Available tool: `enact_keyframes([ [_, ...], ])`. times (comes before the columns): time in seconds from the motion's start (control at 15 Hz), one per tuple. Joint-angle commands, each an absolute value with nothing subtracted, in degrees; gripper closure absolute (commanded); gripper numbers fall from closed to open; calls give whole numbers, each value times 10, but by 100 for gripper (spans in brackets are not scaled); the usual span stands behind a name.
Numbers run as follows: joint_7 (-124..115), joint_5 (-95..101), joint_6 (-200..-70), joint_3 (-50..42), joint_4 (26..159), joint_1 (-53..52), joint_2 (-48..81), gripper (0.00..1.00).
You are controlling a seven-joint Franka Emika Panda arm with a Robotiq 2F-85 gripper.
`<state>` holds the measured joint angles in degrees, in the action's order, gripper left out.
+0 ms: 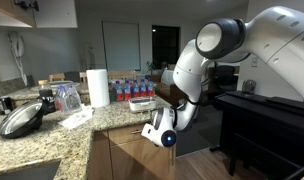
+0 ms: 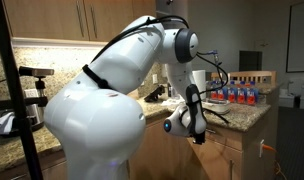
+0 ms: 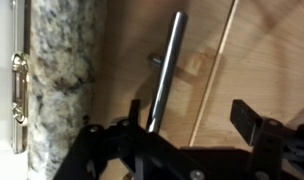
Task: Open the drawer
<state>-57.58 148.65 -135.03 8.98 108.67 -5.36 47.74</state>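
Drawer [image 3: 127, 50]: light-wood front just under the edge of the granite desk [image 3: 57, 80], looks shut
Handle [image 3: 167, 75]: silver bar lying along that front
Gripper [image 3: 192, 120]: spread wide, a finger on either side of the handle, not pinching it; in both exterior views it sits low against the cabinet front
On the desk: paper towel roll [image 1: 98, 87] and water bottles [image 1: 132, 90], well apart from the gripper
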Motion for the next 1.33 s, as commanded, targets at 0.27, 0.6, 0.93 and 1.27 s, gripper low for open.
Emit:
enact_keyframes([
  [0.27,-513,1470,-1356,110,1075,-35,483,64],
  [0.6,-510,1475,-1355,112,1083,-36,473,91],
  [0.93,-503,1468,-1356,113,1087,-37,471,89],
  [1.27,-505,1464,-1354,115,1094,-38,469,89],
])
